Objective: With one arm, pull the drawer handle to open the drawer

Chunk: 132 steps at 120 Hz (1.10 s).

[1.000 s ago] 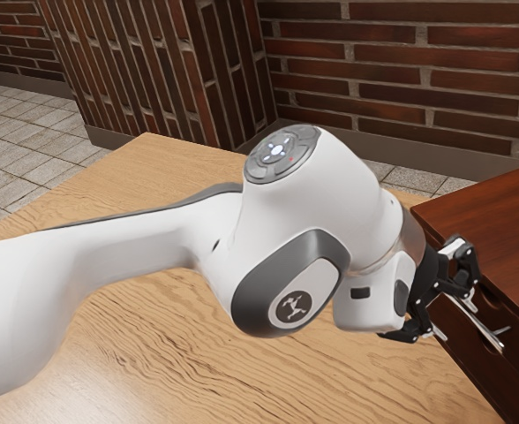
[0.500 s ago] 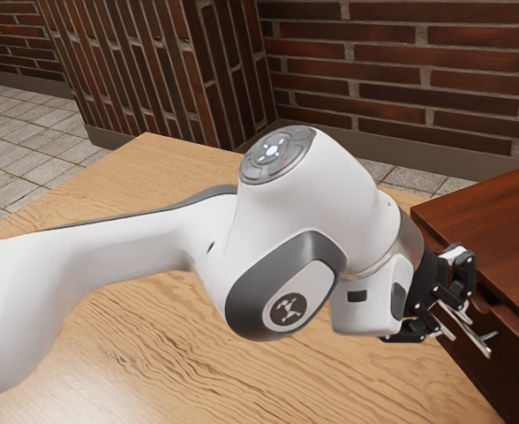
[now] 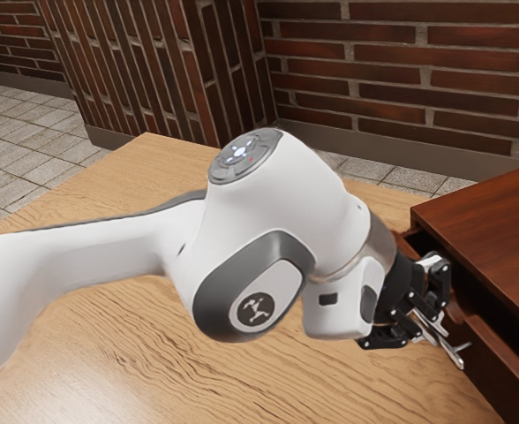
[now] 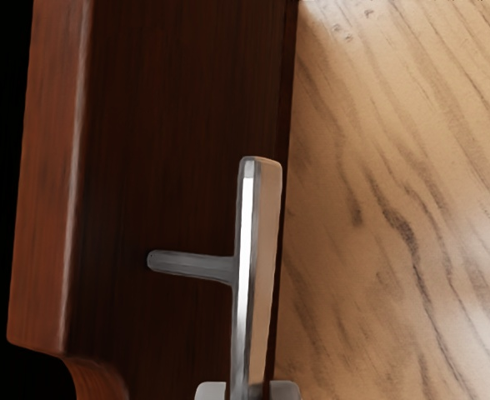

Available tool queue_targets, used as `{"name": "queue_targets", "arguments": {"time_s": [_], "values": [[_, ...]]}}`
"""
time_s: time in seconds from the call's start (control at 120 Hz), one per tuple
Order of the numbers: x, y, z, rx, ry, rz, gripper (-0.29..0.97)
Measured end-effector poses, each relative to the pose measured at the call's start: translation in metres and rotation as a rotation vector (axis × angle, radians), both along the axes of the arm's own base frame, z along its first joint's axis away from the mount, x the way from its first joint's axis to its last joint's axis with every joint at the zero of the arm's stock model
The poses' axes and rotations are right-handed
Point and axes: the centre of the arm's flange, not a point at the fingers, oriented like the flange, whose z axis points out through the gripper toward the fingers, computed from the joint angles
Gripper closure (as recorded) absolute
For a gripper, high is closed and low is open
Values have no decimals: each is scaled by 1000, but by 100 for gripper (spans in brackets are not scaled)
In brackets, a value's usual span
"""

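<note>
Arm: our white robot arm [image 3: 268, 230] comes in from the exterior view's left, low over the light wood-grain desk [image 3: 154, 389], w/ the hand right up at the cabinet front.
Tool: our black two-finger gripper [image 3: 429, 309] is clamped on the silver metal bar handle [image 3: 449, 346], one finger on each side of the bar.
Handle close-up: in the wrist view the bar [image 4: 256, 275] runs straight toward the hand. One short metal post joins it to the wood. Grey bits at the bar's near end sit against it on both sides.
Drawer: the dark red-brown wooden drawer [image 3: 498, 371] is partly out. Its front stands clear of the cabinet body, w/ a dark gap under the top panel.
Cabinet: the dark red-brown wooden cabinet [image 3: 498, 221] sits on the desk's side toward the exterior view's right, drawer facing our arm.
Desk: bare wood grain shows just beside the drawer front in the wrist view.
Bkgd: a red brick wall [image 3: 401, 62] and a grey tiled floor [image 3: 21, 150] behind the desk's far edge.
</note>
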Motion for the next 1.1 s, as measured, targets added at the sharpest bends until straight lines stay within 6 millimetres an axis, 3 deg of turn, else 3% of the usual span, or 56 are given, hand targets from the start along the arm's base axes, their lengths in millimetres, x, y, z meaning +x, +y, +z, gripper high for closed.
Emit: {"name": "queue_targets", "arguments": {"time_s": [0.675, 1.1], "values": [[-44, 30, 5, -52, 52, -41, 72], [-59, 46, -5, -42, 81, -58, 71]]}}
